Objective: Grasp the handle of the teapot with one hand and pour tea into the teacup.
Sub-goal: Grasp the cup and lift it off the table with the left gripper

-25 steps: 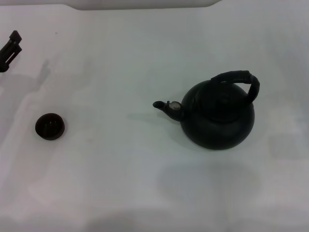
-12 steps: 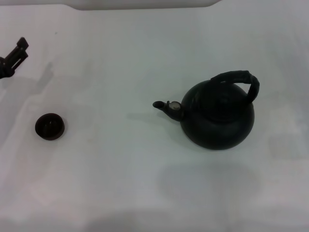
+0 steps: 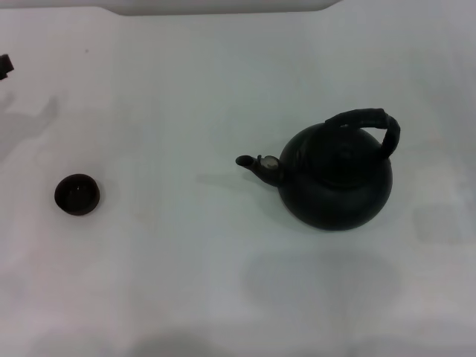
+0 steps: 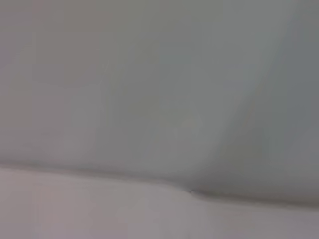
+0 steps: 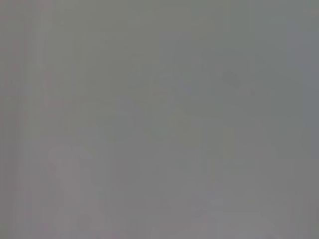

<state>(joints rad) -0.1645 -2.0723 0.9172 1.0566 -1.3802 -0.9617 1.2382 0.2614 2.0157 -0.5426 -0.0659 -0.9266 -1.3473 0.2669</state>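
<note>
Your white bench [image 3: 186,282] carries the teapot [image 3: 338,182] upright at right of centre, spout toward the teacup [image 3: 76,195] (well apart, far left). Its handle [image 3: 370,121] arches free on top. Only a tip of the left gripper [image 3: 4,66] shows; you cannot tell its finger state.
</note>
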